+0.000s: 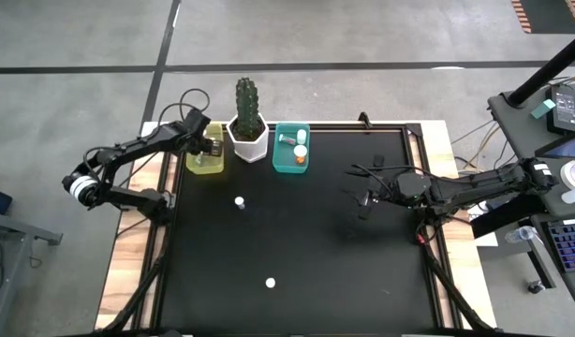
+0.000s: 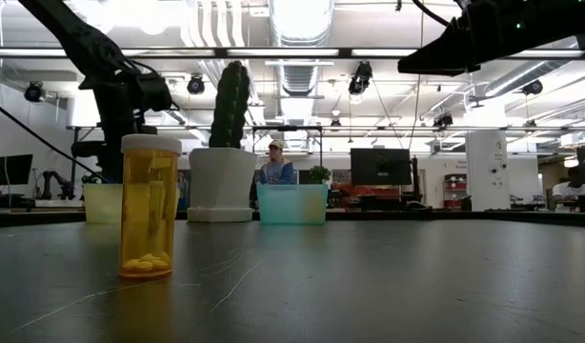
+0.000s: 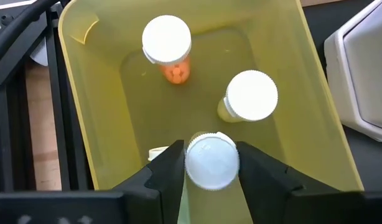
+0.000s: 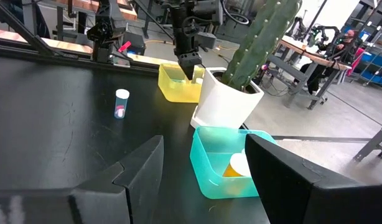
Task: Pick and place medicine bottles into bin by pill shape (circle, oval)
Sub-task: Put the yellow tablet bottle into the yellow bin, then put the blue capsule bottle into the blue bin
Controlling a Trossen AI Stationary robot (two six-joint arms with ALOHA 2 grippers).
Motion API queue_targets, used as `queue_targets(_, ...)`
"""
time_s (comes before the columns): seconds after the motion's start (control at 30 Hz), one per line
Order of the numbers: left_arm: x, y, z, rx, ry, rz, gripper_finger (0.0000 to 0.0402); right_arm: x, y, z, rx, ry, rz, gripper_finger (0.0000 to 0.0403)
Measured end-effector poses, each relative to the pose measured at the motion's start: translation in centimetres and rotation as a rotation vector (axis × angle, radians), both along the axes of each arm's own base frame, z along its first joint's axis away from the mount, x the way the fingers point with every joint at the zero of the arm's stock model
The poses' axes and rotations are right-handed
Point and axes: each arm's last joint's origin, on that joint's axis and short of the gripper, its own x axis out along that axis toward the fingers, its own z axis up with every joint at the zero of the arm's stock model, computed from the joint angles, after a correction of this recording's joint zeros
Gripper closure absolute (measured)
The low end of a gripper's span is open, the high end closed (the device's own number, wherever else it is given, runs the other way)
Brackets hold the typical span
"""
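Fingers (image 3: pixel 163 171) of the left gripper (image 3: pixel 211 171) flank a white-capped bottle (image 3: pixel 211 163) held upright over the yellow bin (image 3: pixel 91 124); whether they grip or have let go is unclear. Its body is hidden beneath the cap. The right gripper (image 1: pixel 364 204) hovers spread and empty mid-table.

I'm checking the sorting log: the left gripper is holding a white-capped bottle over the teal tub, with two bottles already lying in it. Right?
Not quite. The left gripper has the white-capped bottle between its fingers over the translucent yellow tub, not the teal one, as the left wrist view shows; the high view agrees. At least two other white-capped bottles do lie in it already.
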Motion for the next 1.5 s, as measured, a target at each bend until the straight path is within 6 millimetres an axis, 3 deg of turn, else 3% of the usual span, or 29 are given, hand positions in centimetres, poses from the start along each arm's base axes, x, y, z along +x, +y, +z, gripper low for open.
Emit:
queue_targets(0.33, -0.1, -0.3, 0.2, -0.003, 0.001, -0.003, 0.0259, 0.0, 0.0, 0.0, 0.000, 0.000, 0.000, 0.0184)
queue_targets(0.5, -0.5, -1.3, 1.9, -0.008, 0.002, -0.021, 0.0258, 0.0, 0.0, 0.0, 0.000, 0.000, 0.000, 0.0184)
queue_targets(1.03, -0.7, -8.2, 8.4, 0.258, -0.285, -0.288, 0.0258, 0.0, 0.0, 0.0, 0.004, -0.002, -0.001, 0.0184)
queue_targets(1.2, 0.6, -10.3, 9.8, 0.326, -0.454, -0.468, 0.0258, 0.0, 0.0, 0.0, -0.003, -0.003, 0.000, 0.0184)
queue_targets(1.5, 5.1, -14.3, 11.4, 0.389, -0.727, -0.765, 0.0258, 0.1, 0.0, 0.4, -0.017, -0.032, 0.004, 0.0184)
